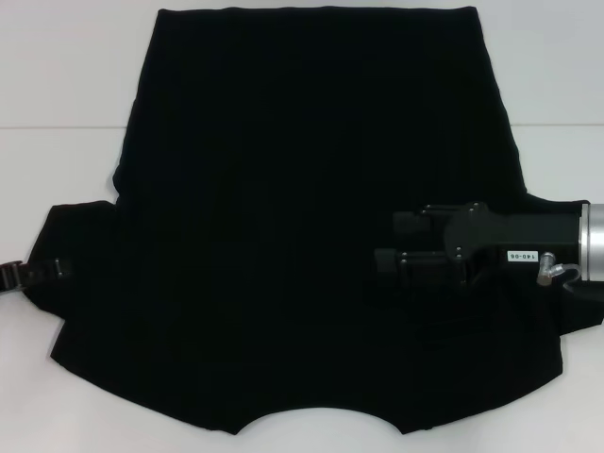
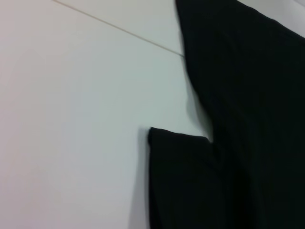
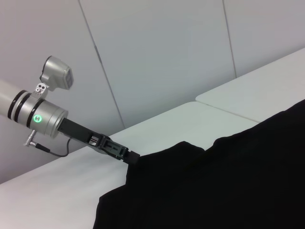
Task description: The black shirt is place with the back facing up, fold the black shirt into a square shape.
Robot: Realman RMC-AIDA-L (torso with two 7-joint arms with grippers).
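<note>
The black shirt point(image 1: 302, 217) lies spread flat on the white table point(image 1: 66, 160), plain side up, with the neck opening toward me and the hem at the far side. My left gripper point(image 1: 17, 275) is at the outer edge of the shirt's left sleeve; in the right wrist view it point(image 3: 129, 157) is open at that sleeve edge, not yet holding it. My right gripper point(image 1: 387, 241) reaches in from the right, raised over the shirt's right chest area, black against the black cloth. The left wrist view shows the left sleeve and the side of the shirt point(image 2: 238, 119).
A seam between table panels point(image 1: 57, 127) runs across behind the sleeves. Bare white tabletop point(image 2: 71, 119) lies to the left of the shirt. A grey panelled wall point(image 3: 157, 57) stands beyond the table's left side.
</note>
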